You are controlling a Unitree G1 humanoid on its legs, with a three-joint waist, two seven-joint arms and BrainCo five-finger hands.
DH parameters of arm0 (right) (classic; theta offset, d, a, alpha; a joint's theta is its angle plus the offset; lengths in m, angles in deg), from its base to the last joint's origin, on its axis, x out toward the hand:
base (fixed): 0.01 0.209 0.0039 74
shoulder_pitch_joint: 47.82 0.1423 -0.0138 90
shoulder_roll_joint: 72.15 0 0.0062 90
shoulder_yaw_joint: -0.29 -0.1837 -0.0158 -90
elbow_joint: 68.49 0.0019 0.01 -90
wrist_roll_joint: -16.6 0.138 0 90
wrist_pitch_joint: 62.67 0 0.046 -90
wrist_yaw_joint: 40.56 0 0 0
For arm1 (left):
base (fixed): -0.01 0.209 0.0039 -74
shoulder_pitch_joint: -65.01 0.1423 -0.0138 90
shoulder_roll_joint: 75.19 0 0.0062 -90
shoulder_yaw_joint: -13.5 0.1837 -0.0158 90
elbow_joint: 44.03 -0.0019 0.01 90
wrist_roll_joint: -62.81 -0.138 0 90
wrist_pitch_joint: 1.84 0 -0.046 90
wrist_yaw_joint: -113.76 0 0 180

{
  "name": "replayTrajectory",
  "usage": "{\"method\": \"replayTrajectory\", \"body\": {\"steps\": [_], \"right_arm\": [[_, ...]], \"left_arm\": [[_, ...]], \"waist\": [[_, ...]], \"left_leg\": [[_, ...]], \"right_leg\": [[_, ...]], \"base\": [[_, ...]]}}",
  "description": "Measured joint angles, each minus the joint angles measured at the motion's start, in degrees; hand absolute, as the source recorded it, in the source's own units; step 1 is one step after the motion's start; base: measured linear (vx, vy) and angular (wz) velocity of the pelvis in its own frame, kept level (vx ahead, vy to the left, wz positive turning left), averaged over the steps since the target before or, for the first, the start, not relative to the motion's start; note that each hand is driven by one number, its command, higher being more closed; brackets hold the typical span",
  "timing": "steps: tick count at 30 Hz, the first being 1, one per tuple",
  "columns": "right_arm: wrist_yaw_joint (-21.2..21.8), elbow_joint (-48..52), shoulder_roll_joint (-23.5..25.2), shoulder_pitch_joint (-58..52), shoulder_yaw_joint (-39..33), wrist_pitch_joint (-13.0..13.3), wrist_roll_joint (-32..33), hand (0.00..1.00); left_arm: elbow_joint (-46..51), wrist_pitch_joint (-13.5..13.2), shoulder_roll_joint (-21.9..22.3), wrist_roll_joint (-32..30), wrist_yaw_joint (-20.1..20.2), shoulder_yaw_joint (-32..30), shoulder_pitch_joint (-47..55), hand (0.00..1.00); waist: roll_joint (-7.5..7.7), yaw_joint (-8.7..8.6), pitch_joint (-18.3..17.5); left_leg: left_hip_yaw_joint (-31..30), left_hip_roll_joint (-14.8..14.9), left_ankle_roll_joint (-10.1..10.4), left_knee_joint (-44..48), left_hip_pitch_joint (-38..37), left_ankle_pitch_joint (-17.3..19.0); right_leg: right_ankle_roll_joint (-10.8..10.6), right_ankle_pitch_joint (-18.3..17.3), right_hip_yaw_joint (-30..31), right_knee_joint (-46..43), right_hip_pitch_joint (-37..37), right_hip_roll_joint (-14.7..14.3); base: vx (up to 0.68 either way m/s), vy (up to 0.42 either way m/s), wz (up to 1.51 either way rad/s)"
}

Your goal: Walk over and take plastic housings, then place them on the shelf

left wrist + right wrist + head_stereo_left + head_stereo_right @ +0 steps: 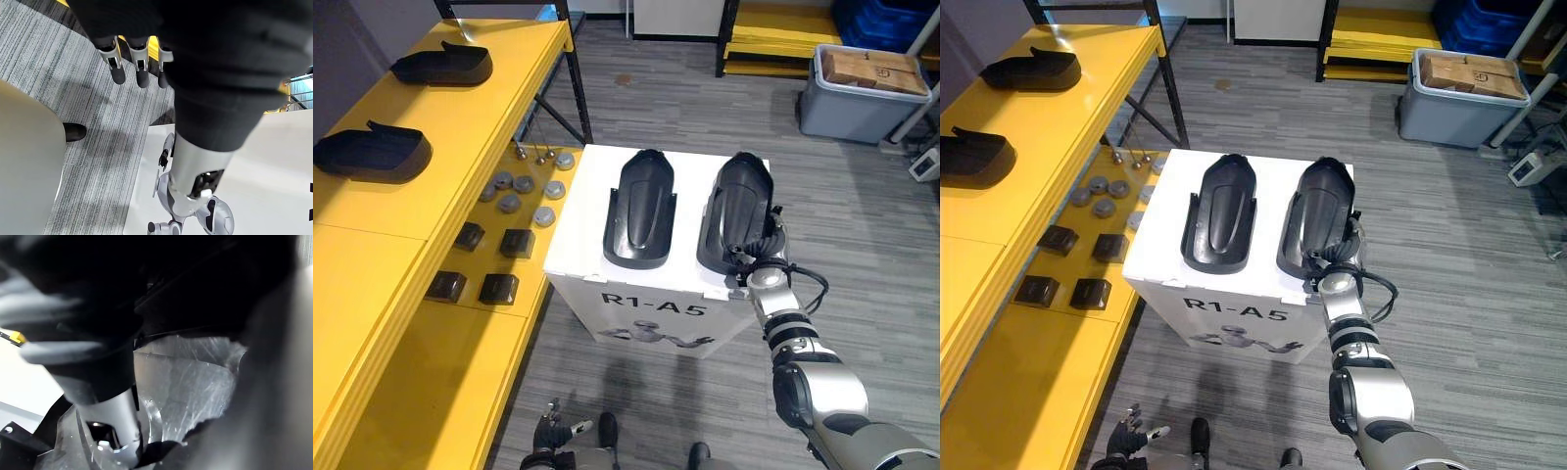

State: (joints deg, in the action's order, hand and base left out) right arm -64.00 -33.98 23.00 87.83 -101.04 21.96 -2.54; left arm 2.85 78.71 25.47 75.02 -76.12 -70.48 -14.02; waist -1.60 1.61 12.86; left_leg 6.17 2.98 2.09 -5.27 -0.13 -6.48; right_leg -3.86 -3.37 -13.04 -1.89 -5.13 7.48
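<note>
Two black plastic housings lie side by side, hollow side up, on a white box. The left housing lies free. My right hand is at the near end of the right housing and touches it; in the right wrist view that hand sits very close against the housing's dark inner wall. My left hand hangs low by the floor, fingers straight and holding nothing. Two more black housings rest on the yellow shelf to the left.
The shelf's lower level holds small black blocks and grey round discs close to the box's left side. A grey bin with a cardboard box stands at the back right. Grey floor surrounds the box on its right.
</note>
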Motion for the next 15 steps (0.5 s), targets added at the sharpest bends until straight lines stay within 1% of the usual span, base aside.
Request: {"method": "replayTrajectory", "body": {"steps": [3, 5, 7, 15], "right_arm": [[-0.39, -0.8, -0.1, 0.0, -0.56, -0.18, -2.09, 1.0], [-0.66, -0.96, -1.08, 0.0, -1.11, -0.22, -2.84, 1.0], [-0.68, -1.16, -1.71, -0.01, -1.09, -0.22, -3.17, 1.0], [0.0, 0.8, -1.76, -1.53, -0.97, -0.21, -3.18, 1.0]], "left_arm": [[-0.3, 0.04, -0.17, 0.01, -0.15, 0.04, -0.25, 0.0], [-0.39, 0.06, -0.22, 0.01, -0.27, 0.05, -0.25, 0.0], [-0.85, 0.07, -0.29, 0.01, -0.3, 0.05, -0.38, 0.0], [-1.49, 0.18, -0.35, -0.01, 0.08, 0.11, -0.74, 0.0]], "waist": [[0.05, -0.06, 0.26], [0.04, -0.22, 0.29], [0.03, -0.67, 0.3], [0.04, -0.8, 0.3]], "left_leg": [[0.04, -0.01, 0.23, -0.04, -0.96, 0.16], [0.12, 0.02, 0.32, -0.05, -1.03, 0.23], [0.25, 0.03, 0.36, -0.04, -1.04, 0.27], [1.82, 0.51, 0.62, -0.01, -1.72, 0.45]], "right_leg": [[0.0, 0.0, -0.03, 0.43, -0.78, 0.0], [0.0, -0.01, 0.06, 0.49, -0.81, -0.02], [0.0, -0.01, 0.14, 0.52, -0.81, -0.03], [0.0, 0.0, 1.7, 0.57, -0.98, -0.37]], "base": [[-0.01, 0.004, 0.0], [0.0, 0.0, 0.0], [0.0, 0.005, -0.03], [0.01, 0.004, -0.1]]}}
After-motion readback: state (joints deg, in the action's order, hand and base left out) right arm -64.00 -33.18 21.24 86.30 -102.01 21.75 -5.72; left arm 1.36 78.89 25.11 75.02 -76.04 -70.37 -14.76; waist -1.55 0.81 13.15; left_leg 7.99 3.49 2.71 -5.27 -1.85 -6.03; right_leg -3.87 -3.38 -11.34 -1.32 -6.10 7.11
